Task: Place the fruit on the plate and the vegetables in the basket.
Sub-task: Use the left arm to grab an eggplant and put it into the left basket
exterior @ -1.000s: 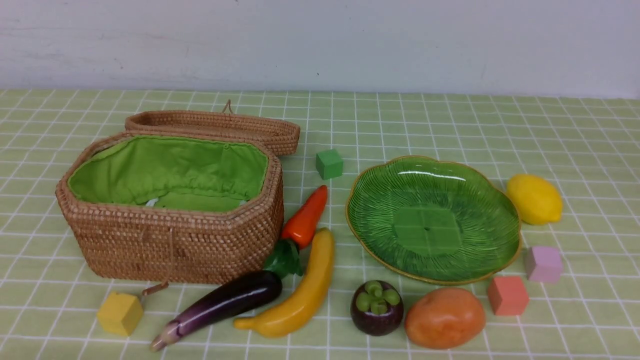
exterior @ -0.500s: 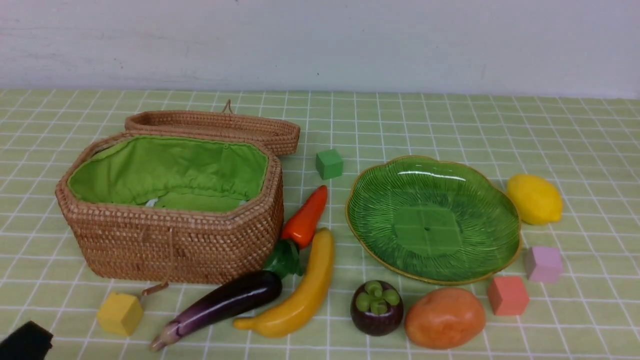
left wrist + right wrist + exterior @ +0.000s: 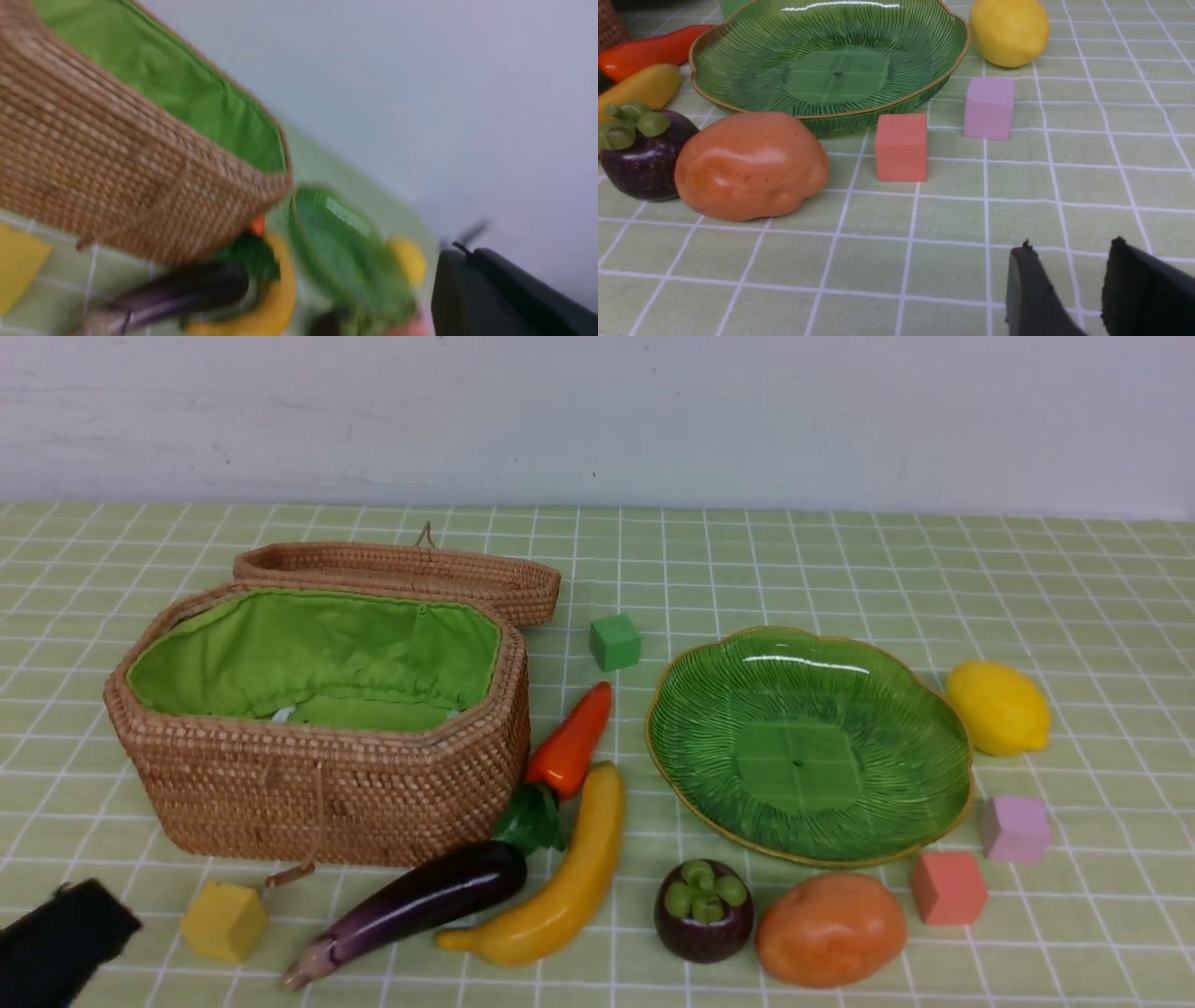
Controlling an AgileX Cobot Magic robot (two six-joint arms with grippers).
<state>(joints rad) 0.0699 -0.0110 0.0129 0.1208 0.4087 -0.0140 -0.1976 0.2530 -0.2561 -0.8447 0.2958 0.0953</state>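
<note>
Nothing was sorted yet. The plate, centre right, and the basket, left, showed no toys. The banana, lemon, mangosteen, eggplant, carrot and potato lay on the bench. The left end effector, at lower left, was closed and empty; the right end effector stood apart and empty.

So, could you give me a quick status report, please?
Left gripper low by yellow cube, closed, empty. Right gripper open, empty. Plate bare. Nothing sorted yet.

Carrot, banana, eggplant crowded beside basket.
</note>
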